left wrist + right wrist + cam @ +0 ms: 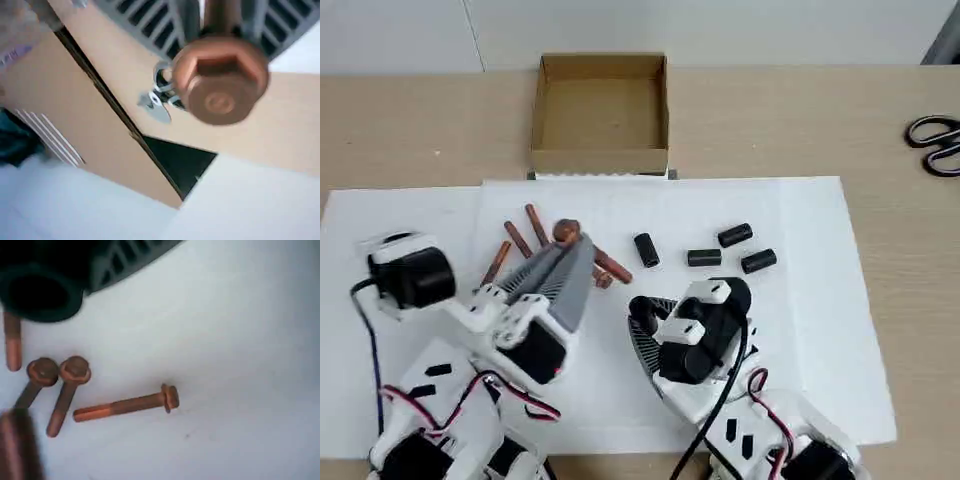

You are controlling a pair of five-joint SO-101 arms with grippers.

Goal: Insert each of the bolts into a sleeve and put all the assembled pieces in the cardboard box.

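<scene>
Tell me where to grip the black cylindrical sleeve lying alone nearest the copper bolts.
Probably grip the black cylindrical sleeve at its middle, from straight above, closing across its round sides. It lies flat on the white paper, apart from the rest, and both ends stay open for a bolt.

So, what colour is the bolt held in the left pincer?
Copper-brown; the bolt shows best in the left wrist view.

A black sleeve (37, 292) in the fingers (130, 260) (copper bolts (125, 405) on white paper (240, 365)).
</scene>
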